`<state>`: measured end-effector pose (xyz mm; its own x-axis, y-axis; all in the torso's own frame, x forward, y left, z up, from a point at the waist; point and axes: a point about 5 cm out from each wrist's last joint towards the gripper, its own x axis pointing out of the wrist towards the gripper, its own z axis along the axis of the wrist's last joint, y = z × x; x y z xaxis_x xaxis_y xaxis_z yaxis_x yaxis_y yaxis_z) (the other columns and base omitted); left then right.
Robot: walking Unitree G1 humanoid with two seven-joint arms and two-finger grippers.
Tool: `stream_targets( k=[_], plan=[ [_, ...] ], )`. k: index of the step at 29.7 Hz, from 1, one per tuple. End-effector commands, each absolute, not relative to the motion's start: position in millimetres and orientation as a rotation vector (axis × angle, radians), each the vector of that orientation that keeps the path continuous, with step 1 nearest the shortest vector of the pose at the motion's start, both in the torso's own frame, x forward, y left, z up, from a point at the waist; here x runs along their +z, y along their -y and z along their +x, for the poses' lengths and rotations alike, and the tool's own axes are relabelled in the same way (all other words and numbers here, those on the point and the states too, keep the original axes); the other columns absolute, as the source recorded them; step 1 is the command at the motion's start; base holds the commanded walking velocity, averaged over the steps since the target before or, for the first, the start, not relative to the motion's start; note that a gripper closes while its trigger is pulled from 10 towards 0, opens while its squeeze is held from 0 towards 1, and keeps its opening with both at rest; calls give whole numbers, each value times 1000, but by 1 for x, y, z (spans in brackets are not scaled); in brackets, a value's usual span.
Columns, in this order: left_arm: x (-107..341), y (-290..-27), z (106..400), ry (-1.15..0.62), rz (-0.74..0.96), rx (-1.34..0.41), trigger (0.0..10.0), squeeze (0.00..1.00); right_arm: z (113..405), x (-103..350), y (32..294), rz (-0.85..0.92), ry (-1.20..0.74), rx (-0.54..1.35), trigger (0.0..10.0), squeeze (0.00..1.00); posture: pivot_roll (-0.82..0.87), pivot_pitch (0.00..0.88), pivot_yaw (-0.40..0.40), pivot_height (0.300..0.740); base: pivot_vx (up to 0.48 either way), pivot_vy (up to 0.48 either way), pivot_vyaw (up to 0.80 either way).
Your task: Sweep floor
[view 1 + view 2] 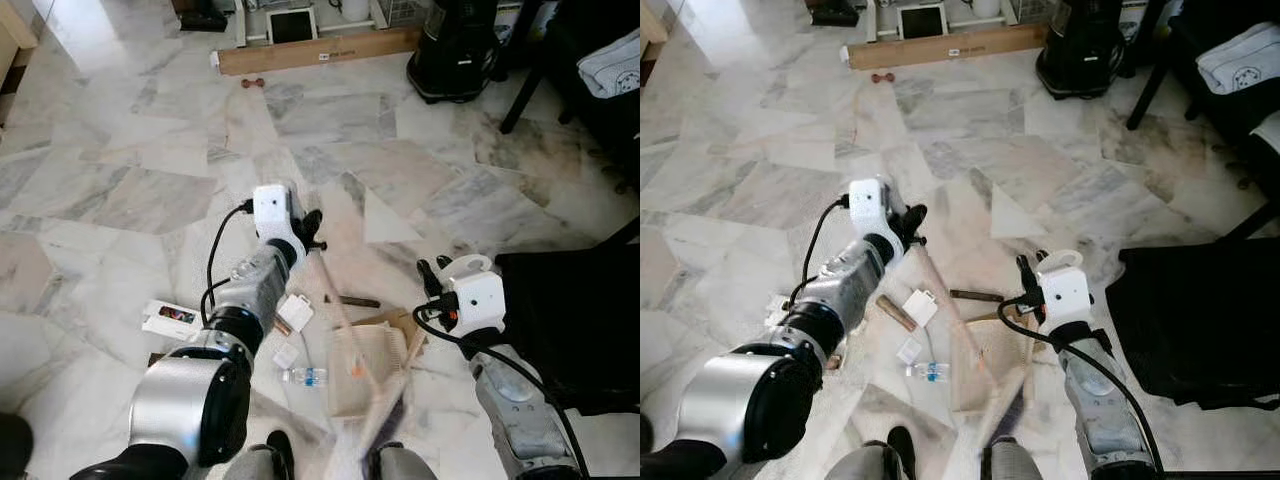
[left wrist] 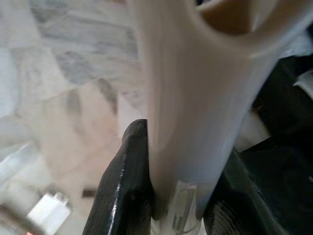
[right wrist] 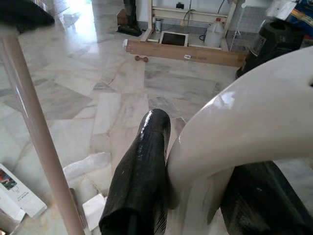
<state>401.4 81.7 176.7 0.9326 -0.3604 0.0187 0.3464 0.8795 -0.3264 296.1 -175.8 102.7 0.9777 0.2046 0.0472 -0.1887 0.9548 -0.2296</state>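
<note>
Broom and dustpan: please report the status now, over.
Left gripper shut on broom handle. Right gripper shut on dustpan handle. Dustpan low by the feet. Litter ahead: small bottle, white box, brown stick.

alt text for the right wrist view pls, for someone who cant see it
The right gripper is shut on a glossy cream handle, seen close up. Beyond it a beige pole slants over the marble floor, with a long cardboard box lying farther off.
</note>
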Motion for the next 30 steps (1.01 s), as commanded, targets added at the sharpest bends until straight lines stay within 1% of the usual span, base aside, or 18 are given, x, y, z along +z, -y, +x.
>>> stream_targets(
  k=[1,6,9,11,13,14,16,18,20,21,22,23,24,25,26,28,30],
  plan=[
    [193,-88,405,6,-358,-378,10000,0,287,77,179,-229,-49,192,10000,0,-153,231,67,740,0,0,0],
    [234,-108,413,102,-395,-375,10000,0,290,76,176,-221,-51,200,10000,0,-130,227,62,740,0,0,0],
    [265,-126,415,213,-412,-320,10000,0,291,76,175,-219,-50,203,10000,0,-128,227,59,740,0,0,0],
    [279,-135,414,276,-369,-278,10000,0,292,77,175,-220,-49,204,10000,0,-127,227,59,740,0,0,0],
    [293,-143,412,345,-269,-230,10000,0,292,77,176,-221,-48,205,10000,0,-126,226,58,740,0,0,0],
    [302,-149,410,400,-133,-190,10000,0,292,77,176,-221,-49,204,10000,0,-128,226,57,740,0,0,0],
    [306,-151,408,431,-62,-175,10000,0,293,77,177,-222,-48,203,10000,0,-129,226,57,740,0,0,0],
    [307,-153,406,452,19,-162,10000,0,293,77,178,-223,-49,202,10000,0,-130,227,58,740,0,0,0],
    [306,-153,404,465,172,-146,10000,0,293,76,178,-224,-49,200,10000,0,-130,227,57,740,0,0,0],
    [298,-151,404,449,266,-150,10000,0,293,76,179,-224,-49,200,10000,0,-127,226,56,740,0,0,0],
    [298,-151,404,449,266,-150,10000,0,293,76,179,-224,-49,200,10000,0,-127,226,56,740,0,0,0],
    [289,-147,403,434,344,-153,10000,0,293,76,179,-225,-49,200,10000,0,-126,226,55,740,0,0,0],
    [279,-143,403,413,353,-171,10000,0,293,76,179,-224,-50,201,10000,0,-125,226,55,740,0,0,0],
    [279,-143,403,413,353,-171,10000,0,293,76,179,-224,-50,201,10000,0,-125,226,55,740,0,0,0],
    [260,-139,403,371,351,-183,10000,0,293,75,178,-224,-50,202,10000,0,-125,226,55,740,0,0,0],
    [243,-136,403,327,337,-188,10000,0,293,75,178,-223,-49,202,10000,0,-130,227,54,740,0,0,0],
    [225,-132,402,290,379,-201,10000,0,294,76,177,-223,-48,203,10000,0,-131,227,55,740,0,0,0]
  ],
)
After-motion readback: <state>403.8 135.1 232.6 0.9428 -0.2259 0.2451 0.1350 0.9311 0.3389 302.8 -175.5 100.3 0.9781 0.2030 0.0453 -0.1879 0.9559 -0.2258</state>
